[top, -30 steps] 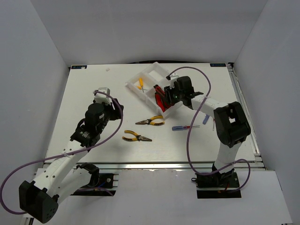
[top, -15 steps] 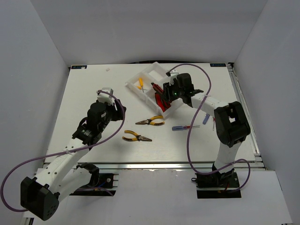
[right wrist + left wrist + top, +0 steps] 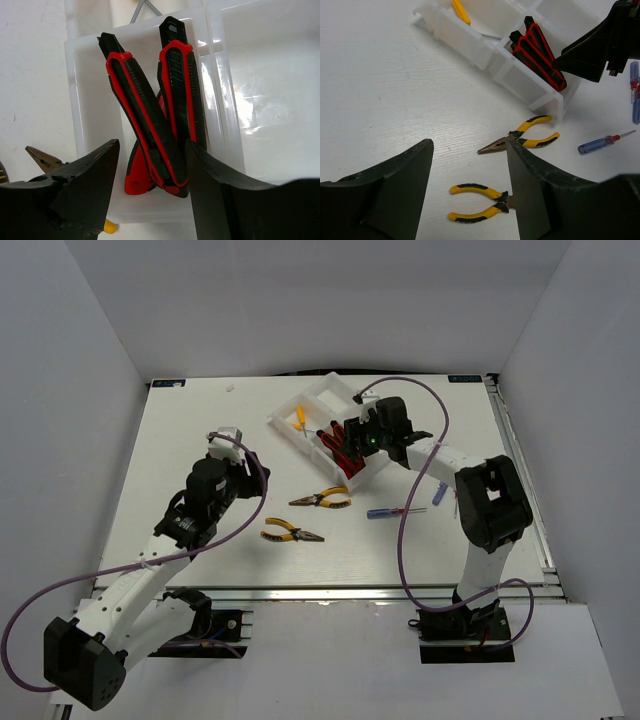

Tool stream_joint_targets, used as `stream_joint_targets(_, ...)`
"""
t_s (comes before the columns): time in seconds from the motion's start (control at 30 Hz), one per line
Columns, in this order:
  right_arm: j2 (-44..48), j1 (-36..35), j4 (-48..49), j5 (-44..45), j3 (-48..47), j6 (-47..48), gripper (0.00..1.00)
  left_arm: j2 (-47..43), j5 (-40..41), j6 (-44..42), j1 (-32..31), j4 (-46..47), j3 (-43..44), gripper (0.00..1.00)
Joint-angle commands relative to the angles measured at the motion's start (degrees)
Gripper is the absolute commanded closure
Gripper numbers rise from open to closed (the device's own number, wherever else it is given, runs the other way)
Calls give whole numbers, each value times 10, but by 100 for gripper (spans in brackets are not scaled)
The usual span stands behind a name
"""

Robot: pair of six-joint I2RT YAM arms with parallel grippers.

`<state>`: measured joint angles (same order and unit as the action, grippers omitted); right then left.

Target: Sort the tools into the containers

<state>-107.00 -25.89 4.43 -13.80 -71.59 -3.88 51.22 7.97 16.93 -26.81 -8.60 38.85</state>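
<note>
Here, right fingers [image 3: 85, 185] apart, over utility knives [image 3: 152, 135]

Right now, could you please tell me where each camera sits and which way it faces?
Top external: fixed above and behind the arm bases, looking down on the white table; both arms show.
Left wrist: well above the table, looking down at yellow-handled pliers and the white four-compartment plastic tray; the open left gripper frames it.
Right wrist: looking down into the tray at red-and-black utility knives; the open right gripper frames it.
Shared: both wrist views show the knives in one compartment.
</note>
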Motion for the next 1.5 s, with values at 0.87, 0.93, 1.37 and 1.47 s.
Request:
stream_joint_targets(0.87,341,66,-544,-331,186,899,34,189,-216,16,2,-5,124,91)
stream_joint_targets(0.93,341,66,-523,-303,203,893,32,197,-179,16,2,-16,127,75)
stream_joint_targets(1.37,226,66,-392,-211,194,852,28,114,-29,-30,2,-55,83,53)
stream_joint_targets(1.47,199,66,-378,-201,182,846,28,107,-21,-35,2,-61,84,53)
